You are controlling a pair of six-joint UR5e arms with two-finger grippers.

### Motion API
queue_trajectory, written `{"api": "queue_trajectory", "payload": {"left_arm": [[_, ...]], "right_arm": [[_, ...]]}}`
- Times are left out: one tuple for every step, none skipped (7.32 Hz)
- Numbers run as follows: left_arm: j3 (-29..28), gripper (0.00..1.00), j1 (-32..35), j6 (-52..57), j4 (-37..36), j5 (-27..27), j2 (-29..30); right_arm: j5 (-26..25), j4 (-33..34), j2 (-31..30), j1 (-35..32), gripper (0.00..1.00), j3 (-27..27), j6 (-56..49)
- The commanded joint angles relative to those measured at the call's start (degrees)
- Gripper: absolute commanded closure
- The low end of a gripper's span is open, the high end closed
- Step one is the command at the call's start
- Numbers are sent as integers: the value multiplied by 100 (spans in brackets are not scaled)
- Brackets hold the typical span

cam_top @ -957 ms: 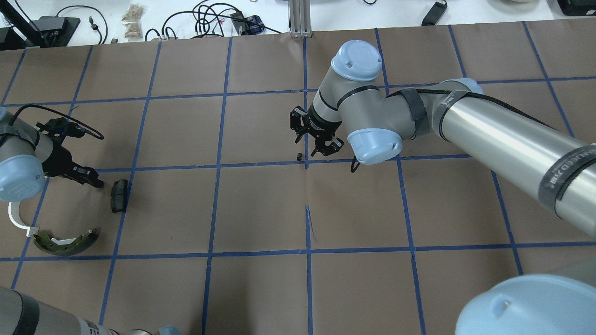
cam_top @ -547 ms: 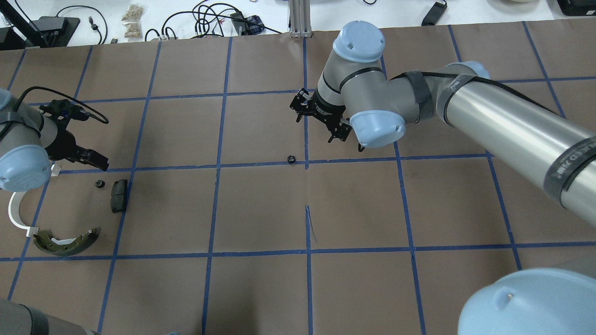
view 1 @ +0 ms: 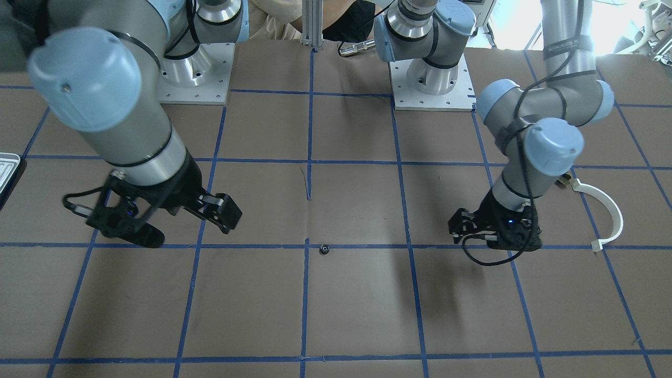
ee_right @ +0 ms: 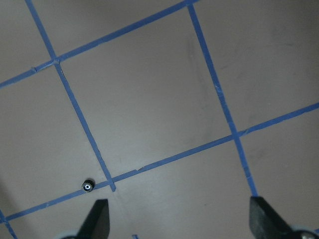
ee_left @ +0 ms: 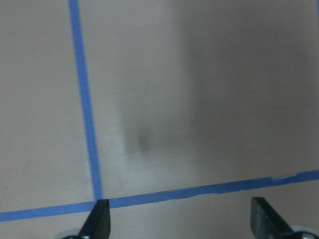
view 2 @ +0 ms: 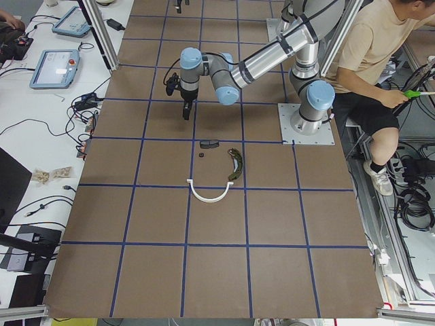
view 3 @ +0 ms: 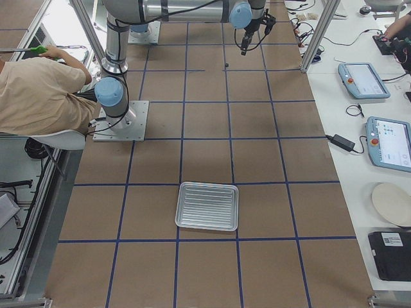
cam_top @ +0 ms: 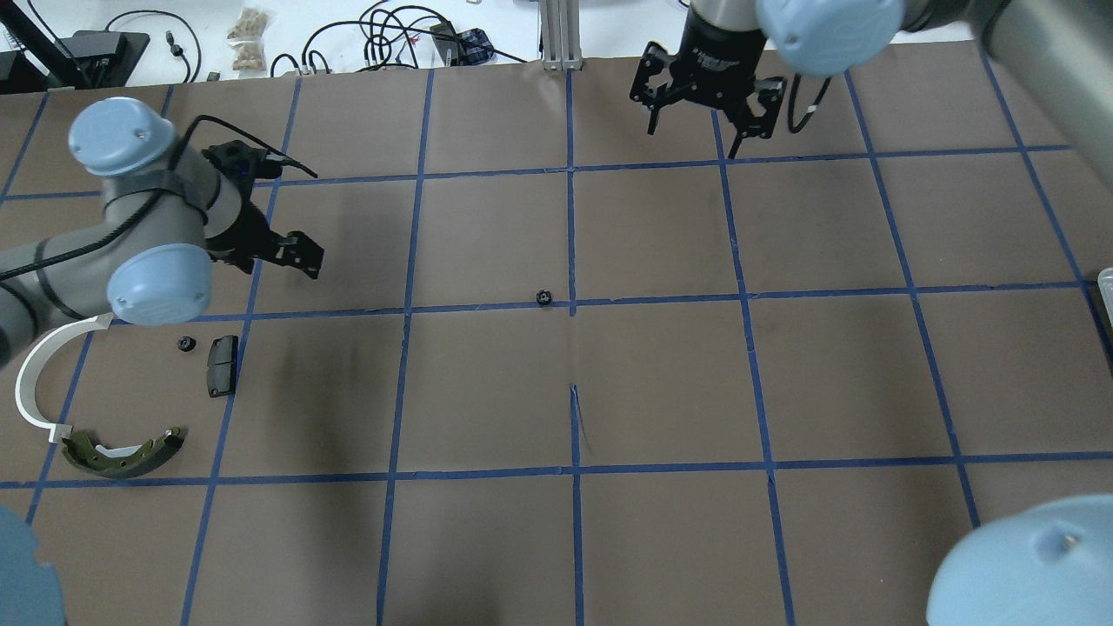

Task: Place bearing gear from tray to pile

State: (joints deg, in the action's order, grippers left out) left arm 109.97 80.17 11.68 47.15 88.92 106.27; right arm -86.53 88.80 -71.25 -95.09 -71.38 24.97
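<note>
I find the left gripper (ee_left: 182, 224) with its jaws spread wide and nothing between them, hanging over bare brown table (cam_top: 487, 539) by a crossing of blue tape lines (cam_top: 409, 243), just far of the pile. The right gripper (ee_right: 179, 226) is likewise wide open and holds nothing; it hangs at the far side of the table, right of centre.

One bearing gear (cam_top: 184, 343), small and black, lies flat on the table at the left end, just left of the black pad (cam_top: 223, 365) and apart from it. Left of these lies the white plastic arc (cam_top: 35, 382), and near of them the olive brake shoe (cam_top: 126, 452); their ends almost meet. I cannot tell whether they touch.

A second bearing gear (cam_top: 543, 297) sits at the table's centre, touching a tape line just left of a crossing, well apart from both grippers.

The tray (view 3: 207, 206) rests at the right end of the table, well apart from the pile.
</note>
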Motion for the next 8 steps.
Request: {"api": "queue_trajectory", "payload": {"left_arm": [[-770, 0, 1407, -1981, 414, 2, 305], [-1158, 0, 1779, -2508, 792, -250, 550], [-1345, 0, 2009, -2939, 787, -505, 779], [-1338, 0, 2220, -2926, 752, -516, 955], [-1312, 0, 2405, -3057, 752, -499, 1062], [-1346, 0, 2572, -3110, 761, -429, 1211], [-1364, 0, 2617, -3128, 700, -394, 1369], [-1321, 0, 2722, -3137, 612, -272, 1449]], "right_arm": [[-74, -1204, -896, 289, 0, 169, -1251], [-65, -1277, -1187, 255, 0, -23, -1327], [-248, -1312, -1233, 324, 0, -321, -1458], [-363, -1060, -1416, 272, 1, -637, -1442], [-364, -484, -1540, 237, 1, -1092, -1477], [-373, 262, -1854, 246, 1, -1784, -1747], [-434, 1331, -2101, 263, 0, -2348, -1897], [-452, 1620, -2138, 298, 0, -2319, -1890]]}}
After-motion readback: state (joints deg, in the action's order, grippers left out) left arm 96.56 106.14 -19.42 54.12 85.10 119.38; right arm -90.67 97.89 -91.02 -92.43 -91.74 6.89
